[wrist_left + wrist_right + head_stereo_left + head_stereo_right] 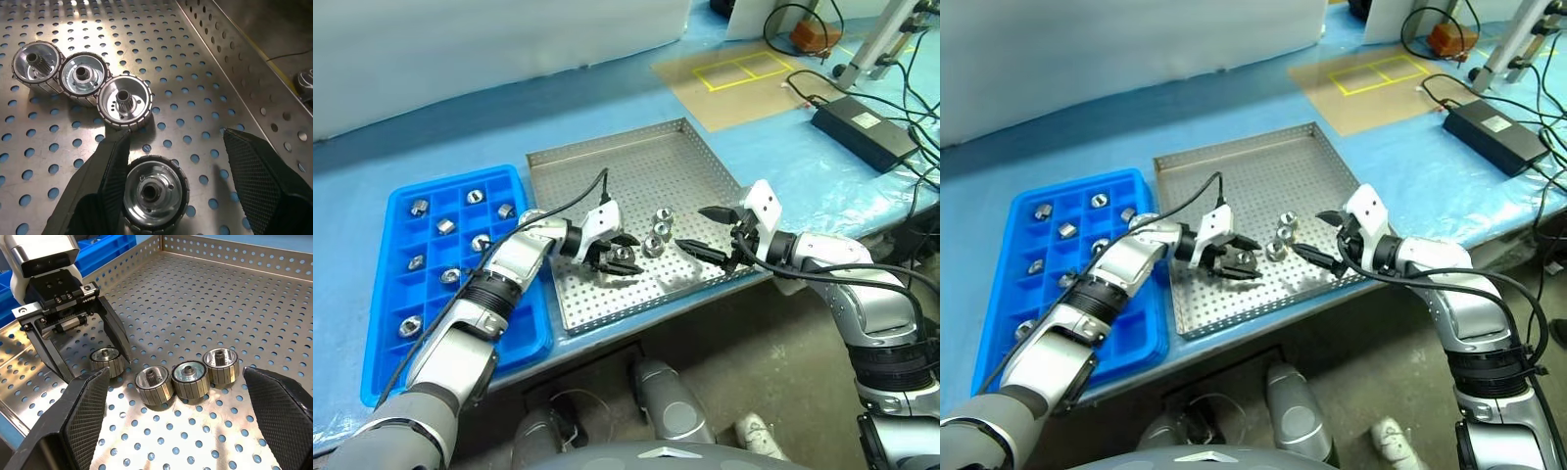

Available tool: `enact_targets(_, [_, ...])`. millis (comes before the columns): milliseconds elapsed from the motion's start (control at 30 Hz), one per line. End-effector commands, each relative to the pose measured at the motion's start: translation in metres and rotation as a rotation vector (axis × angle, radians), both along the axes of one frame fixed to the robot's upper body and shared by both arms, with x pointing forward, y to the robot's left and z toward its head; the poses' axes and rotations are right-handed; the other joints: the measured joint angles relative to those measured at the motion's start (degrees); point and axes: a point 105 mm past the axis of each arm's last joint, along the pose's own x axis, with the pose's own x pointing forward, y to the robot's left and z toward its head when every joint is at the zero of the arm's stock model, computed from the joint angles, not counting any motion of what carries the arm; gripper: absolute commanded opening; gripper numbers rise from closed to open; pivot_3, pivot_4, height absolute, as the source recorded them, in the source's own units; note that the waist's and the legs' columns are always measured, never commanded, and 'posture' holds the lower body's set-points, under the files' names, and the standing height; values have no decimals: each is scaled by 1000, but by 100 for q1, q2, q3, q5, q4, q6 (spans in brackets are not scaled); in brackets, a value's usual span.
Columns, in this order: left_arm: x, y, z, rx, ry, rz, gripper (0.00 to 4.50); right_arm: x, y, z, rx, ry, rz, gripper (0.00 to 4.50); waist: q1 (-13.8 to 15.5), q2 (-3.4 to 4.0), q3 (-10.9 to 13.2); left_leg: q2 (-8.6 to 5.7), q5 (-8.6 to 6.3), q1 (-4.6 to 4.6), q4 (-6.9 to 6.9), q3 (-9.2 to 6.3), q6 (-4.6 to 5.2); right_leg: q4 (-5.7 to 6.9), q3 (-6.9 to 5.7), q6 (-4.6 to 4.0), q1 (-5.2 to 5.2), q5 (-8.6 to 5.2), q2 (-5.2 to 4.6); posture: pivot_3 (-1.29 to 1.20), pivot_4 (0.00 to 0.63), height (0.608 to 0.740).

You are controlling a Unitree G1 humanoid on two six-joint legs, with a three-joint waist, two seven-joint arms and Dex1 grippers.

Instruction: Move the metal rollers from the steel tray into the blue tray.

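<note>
Left tool [617, 257] hangs low over the steel tray [636, 157], fingers spread either side of one metal roller [107, 361], not pinching it yet, apparently lined up for a grab. Three more rollers [187, 378] sit in a touching row just beside. Right tool [707, 232] waits spread wide nearby, empty. Blue tray [396, 313] on the bench already holds several rollers in separate compartments.
</note>
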Motion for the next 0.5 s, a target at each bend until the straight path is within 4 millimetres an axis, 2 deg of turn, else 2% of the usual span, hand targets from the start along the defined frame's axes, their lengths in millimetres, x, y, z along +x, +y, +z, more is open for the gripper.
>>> enact_targets(33, [6, 1, 8, 8, -58, -6, 3165, -2, 4, 12, 16, -52, 11, 4500, -13, 1, 0, -1, -3, -1, 3, 0, 5, -4, -3, -1, 3, 1, -3, -923, 150, 740])
enact_targets(233, [4, -1, -3, 18, -49, 11, 3165, 1, 6, 12, 11, -58, 10, 4500, -64, 1, 0, -7, -10, -5, 7, 0, 16, -16, -7, -8, 11, 10, -8, -911, 150, 740])
enact_targets(500, [4, 8, -21, 62, -55, 60, 3165, 1, 9, 11, 11, -56, 14, 4500, -167, 1, 0, -7, -12, -5, 9, -8, 19, -17, -15, 0, 16, 7, -10, -901, 150, 740])
